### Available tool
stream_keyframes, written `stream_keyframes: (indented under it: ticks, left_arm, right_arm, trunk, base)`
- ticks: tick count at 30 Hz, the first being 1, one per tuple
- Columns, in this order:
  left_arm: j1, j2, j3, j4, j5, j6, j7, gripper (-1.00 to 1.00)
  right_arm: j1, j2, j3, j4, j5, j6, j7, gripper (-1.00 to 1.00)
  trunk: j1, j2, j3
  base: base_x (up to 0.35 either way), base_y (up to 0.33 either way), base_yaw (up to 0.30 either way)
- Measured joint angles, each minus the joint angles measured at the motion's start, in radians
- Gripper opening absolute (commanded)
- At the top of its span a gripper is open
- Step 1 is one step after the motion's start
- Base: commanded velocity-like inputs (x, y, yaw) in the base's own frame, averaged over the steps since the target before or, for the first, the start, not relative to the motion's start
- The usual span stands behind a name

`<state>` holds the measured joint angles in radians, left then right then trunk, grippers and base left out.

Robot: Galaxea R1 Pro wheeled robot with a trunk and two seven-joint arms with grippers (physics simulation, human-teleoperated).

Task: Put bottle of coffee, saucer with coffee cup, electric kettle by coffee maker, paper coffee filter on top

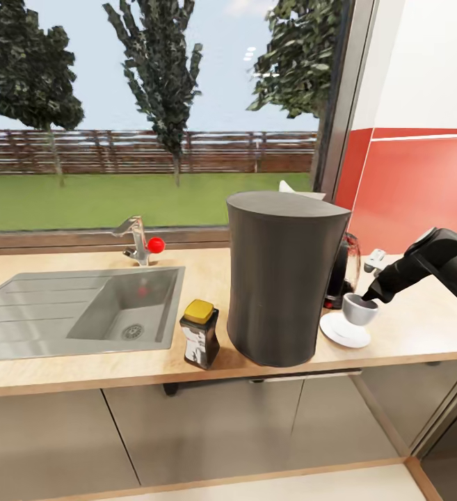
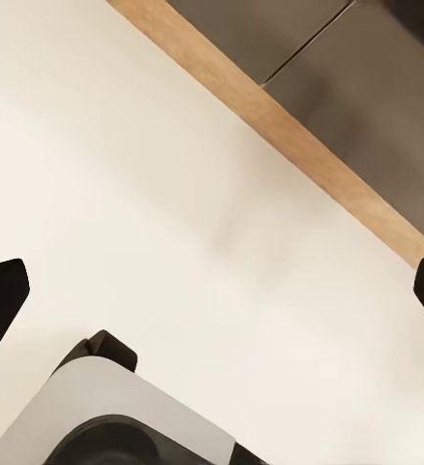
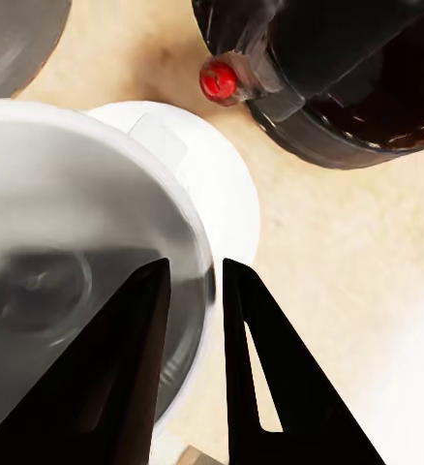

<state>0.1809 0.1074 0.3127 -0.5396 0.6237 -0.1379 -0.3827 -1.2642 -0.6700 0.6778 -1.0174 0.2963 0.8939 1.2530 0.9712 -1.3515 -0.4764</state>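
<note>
Hand [image 3: 195, 320] astride coffee cup [image 3: 76, 262] rim

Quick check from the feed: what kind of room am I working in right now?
Most likely a home kitchen. A pale wood countertop holds a steel sink with a tap under a big garden window, and a coffee maker stands on it above glossy cabinets.

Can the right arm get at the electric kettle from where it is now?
Probably yes. The right gripper is pinching the coffee cup rim over the saucer; the electric kettle stands just behind, unobstructed on that side, but the cup must be released first.
</note>
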Motion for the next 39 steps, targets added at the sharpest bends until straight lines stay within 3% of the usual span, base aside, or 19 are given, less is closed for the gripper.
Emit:
stream_keyframes:
  ticks: [26, 39]
  left_arm:
    - [0.000, 0.000, 0.000, 0.000, 0.000, 0.000, -0.002, 1.00]
    - [0.000, 0.000, -0.002, 0.000, 0.000, 0.000, -0.003, 1.00]
  right_arm:
    - [0.027, 0.008, 0.000, 0.017, -0.015, 0.000, 0.000, -1.00]
    - [0.028, 0.009, 0.000, 0.017, -0.015, 0.000, 0.000, -1.00]
  trunk:
    - [0.000, 0.000, 0.000]
    - [0.015, -0.028, -0.013]
  base:
    - [0.006, 0.004, 0.000]
    - [0.000, 0.000, 0.000]
